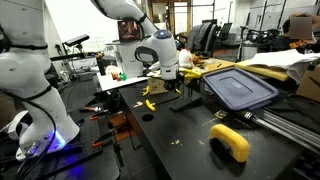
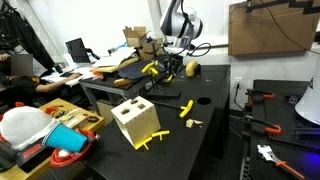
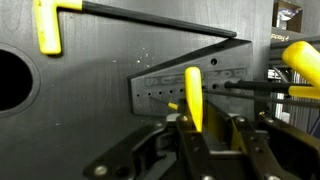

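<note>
One yellow-handled hex key [image 3: 192,95], upright, pinched at its upper end by the gripper [image 3: 193,135], fingers [image 3: 207,140] pressed against it from both sides. Held over the dark table [image 3: 90,90], in front of one gray plate [image 3: 160,85] with rows of small holes; cannot tell whether touching it.

Wrist view: one yellow-handled tool [image 3: 47,25] with a long dark shaft, flat on the table at upper left. One more yellow handle [image 3: 303,60] at the right edge, dark shafts beside it. One dark round opening [image 3: 12,80] at far left.

In an exterior view, gripper [image 2: 172,68] at the far end of the table, pointing down; held hex key too small to make out. Nearer the camera: one wooden block [image 2: 135,122] with holes in its top, well apart from the gripper. One loose hex key between block and gripper, two more loose hex keys against the block's foot. One cardboard box [image 2: 265,28] high at right. Three red-handled tools [image 2: 262,98] on the side bench.

In an exterior view, gripper [image 1: 163,82] low over the table, one loose hex key [image 1: 150,103] near it. Also in view: one dark blue lid [image 1: 240,88], one thick yellow curved piece [image 1: 230,142] near the front edge, one white robot [image 1: 30,90] standing at the side.
</note>
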Action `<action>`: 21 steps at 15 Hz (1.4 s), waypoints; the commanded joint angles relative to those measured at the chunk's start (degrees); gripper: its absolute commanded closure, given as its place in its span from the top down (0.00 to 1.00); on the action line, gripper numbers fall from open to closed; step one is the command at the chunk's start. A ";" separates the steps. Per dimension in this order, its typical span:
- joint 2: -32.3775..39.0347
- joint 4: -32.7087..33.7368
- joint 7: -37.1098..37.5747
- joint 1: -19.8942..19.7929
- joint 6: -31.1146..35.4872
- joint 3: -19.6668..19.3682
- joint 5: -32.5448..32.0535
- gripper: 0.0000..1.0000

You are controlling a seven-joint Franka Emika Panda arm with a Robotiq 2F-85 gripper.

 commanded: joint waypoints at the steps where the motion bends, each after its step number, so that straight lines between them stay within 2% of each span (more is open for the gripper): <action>1: 0.50 1.52 -1.55 0.02 -1.63 -0.19 2.02 0.05; 9: 1.87 2.99 -1.60 -0.18 -2.50 -0.17 1.92 0.05; 16: 0.61 1.82 -0.99 0.06 -4.63 -0.81 0.83 0.05; 21: 0.59 1.19 0.59 0.73 -3.72 -1.84 -0.53 0.05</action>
